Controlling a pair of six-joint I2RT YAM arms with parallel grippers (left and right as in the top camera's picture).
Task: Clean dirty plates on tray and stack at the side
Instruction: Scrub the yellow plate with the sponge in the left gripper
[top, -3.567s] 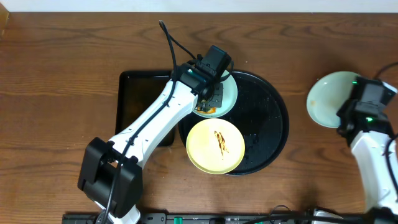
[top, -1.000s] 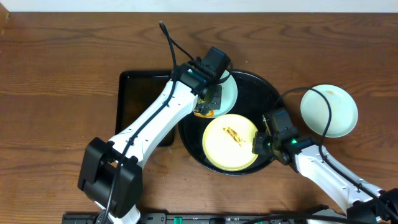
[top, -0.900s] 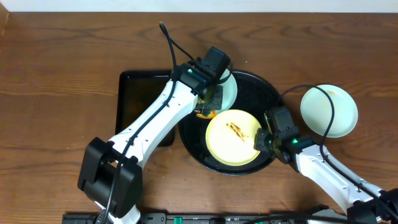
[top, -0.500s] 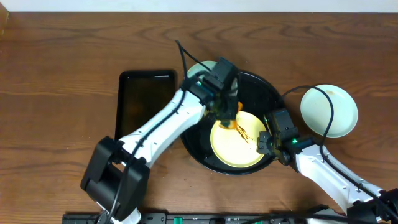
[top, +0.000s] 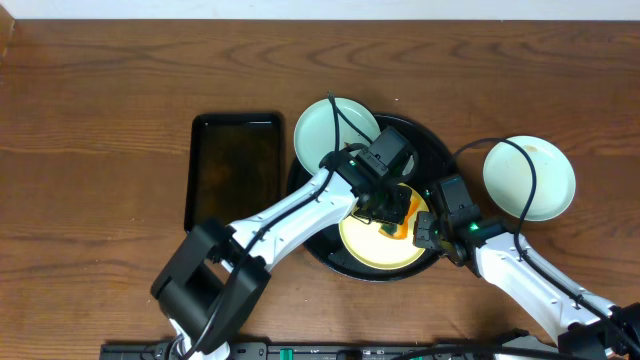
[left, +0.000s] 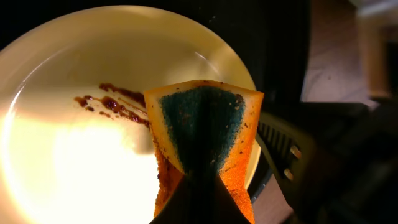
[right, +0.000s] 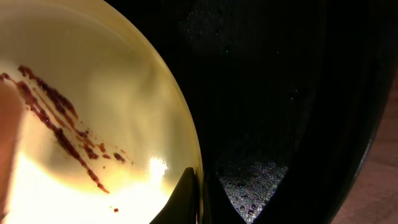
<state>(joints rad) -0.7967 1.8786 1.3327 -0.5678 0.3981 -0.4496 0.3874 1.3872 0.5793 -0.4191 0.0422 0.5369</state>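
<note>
A brown wooden table (top: 90, 100) carries a small rectangular black tray (top: 235, 170) at the left. Next, a pale blue round plate (top: 335, 125) overlaps the far rim of the large round glossy black tray (top: 432, 150), which holds the pale yellow round plate (top: 375, 250). The left tool (top: 392, 207) is clamped on an orange sponge with a blue-green face (left: 208, 124). In the left wrist view, the brown sauce smear (left: 115, 102) slants off the sponge's left edge, so the wipe likely goes that way. The right tool (top: 425, 232) pinches the yellow plate's right rim. A second pale blue round plate (top: 530, 178) rests further right.

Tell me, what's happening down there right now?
Left gripper shut on sponge, over yellow plate. Right gripper pinches that plate's rim, on the tray. Sauce smear unwiped. Nothing blocking.
</note>
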